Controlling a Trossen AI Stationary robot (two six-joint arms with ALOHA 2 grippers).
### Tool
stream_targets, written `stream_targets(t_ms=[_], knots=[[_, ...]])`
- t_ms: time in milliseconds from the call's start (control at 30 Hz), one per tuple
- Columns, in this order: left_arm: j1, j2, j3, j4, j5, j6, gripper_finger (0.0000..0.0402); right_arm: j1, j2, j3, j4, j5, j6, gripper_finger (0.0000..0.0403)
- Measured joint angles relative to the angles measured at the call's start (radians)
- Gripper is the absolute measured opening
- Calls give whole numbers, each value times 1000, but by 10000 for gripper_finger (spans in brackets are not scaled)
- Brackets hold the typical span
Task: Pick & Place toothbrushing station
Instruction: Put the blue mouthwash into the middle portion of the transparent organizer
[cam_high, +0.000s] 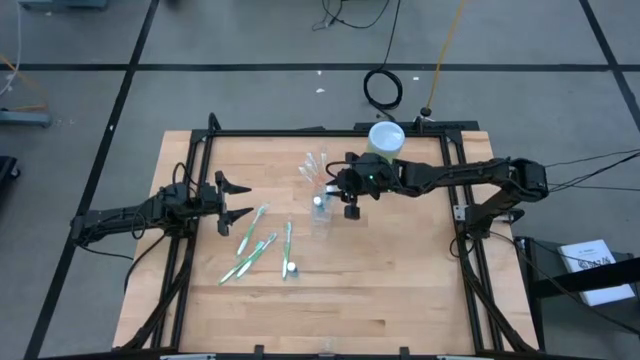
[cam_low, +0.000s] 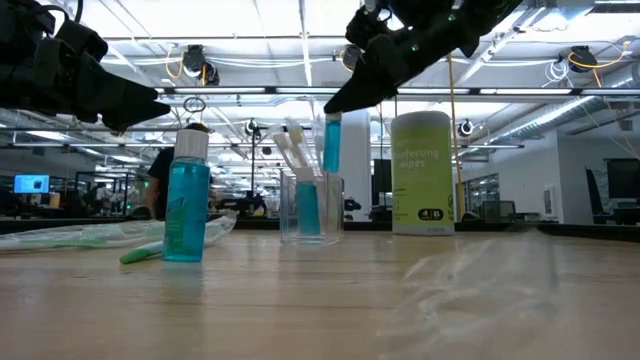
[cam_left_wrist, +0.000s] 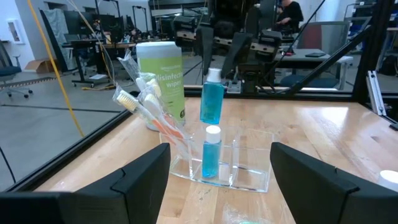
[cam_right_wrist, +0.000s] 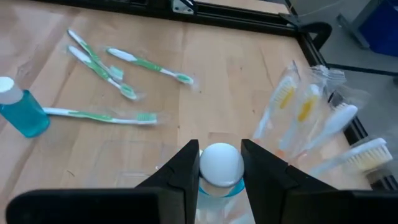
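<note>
At the left side of the wooden table (cam_high: 400, 290) the left gripper (cam_high: 236, 198) hangs above the surface with its two dark fingers spread wide and nothing between them, pointing toward the middle of the table. Just beside it to the right lie the green-white toothbrushes (cam_high: 255, 245), loose on the wood in a loose fan, and at their right end a small blue bottle with a white cap (cam_high: 292, 267) stands upright on the table; in the low view this bottle (cam_low: 187, 200) shows in front of the brushes. Farther right, near the table's middle, stands the clear plastic holder (cam_left_wrist: 219, 167), which has one blue bottle with a white cap (cam_left_wrist: 211, 155) upright inside it and the orange-white toothbrushes (cam_left_wrist: 149, 109), wrapped in clear plastic, leaning out of its far-left part. Directly above the holder the right gripper (cam_right_wrist: 221, 177) is clamped narrowly on the white cap of another blue bottle (cam_left_wrist: 212, 99), its fingertips pressing on the cap itself, and the bottle hangs upright in the air, clear of the holder's rim and of the bottle already standing there. Behind the holder, toward the table's back edge, stands the lime-green wipes canister (cam_high: 386, 139) with its white lid, apart from the holder, and the right arm reaches in from the right past it
</note>
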Motion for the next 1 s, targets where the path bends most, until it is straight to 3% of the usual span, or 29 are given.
stream_targets(t_ms=[1000], knots=[[0,0,0,0,0,0,285,0,135,-2,19,-3,14,91]])
